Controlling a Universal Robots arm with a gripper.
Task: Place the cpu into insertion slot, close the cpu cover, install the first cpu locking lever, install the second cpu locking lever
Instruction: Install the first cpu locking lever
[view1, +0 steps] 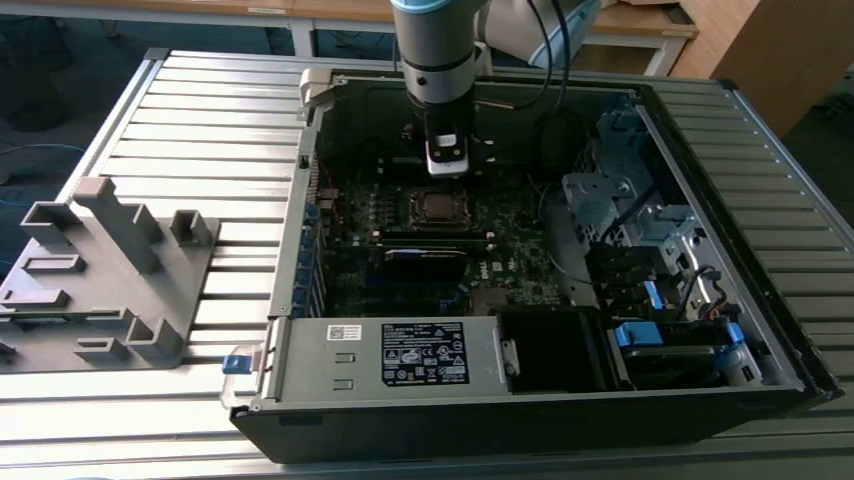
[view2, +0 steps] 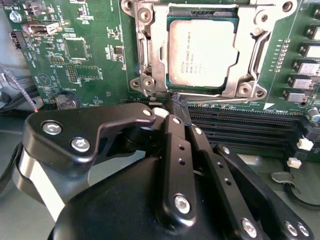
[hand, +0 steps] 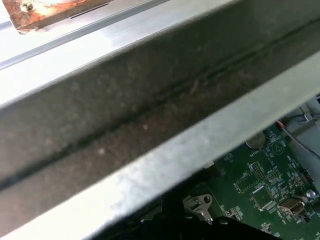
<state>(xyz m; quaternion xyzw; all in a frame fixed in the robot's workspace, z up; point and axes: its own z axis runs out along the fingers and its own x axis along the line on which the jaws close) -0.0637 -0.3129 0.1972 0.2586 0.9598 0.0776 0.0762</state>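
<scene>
Second wrist view gives me the best read. The cpu (view2: 200, 52) sits flat in the slot (view1: 416, 207), metal top up. The cover (view2: 157, 50) lies down over it, its frame around the chip on all 4 sides and the chip showing through the window. So I judge 2 of the 4 steps done: chip placed, cover closed.

The gripper (view2: 178, 102) has its 2 fingers (view2: 172, 135) drawn together with no gap I can make out between them, and I see nothing clamped there. Its tips rest at the socket's near edge, right at the end of a thin lever (view2: 225, 104) that runs along that edge between the cover and the memory slots (view2: 240, 125). I cannot tell whether the tips touch the rod or sit just beside it. A second lever (view2: 255, 55) lies along another side of the cover. Whether either rod is hooked under its catch, I cannot tell, so I count the 2 lever steps as open, with the near one in hand.

In the exterior view, the arm (view1: 438, 50) hangs straight down into the open case (view1: 534, 430), with the gripper just behind the socket on the board (view1: 507, 250).
</scene>
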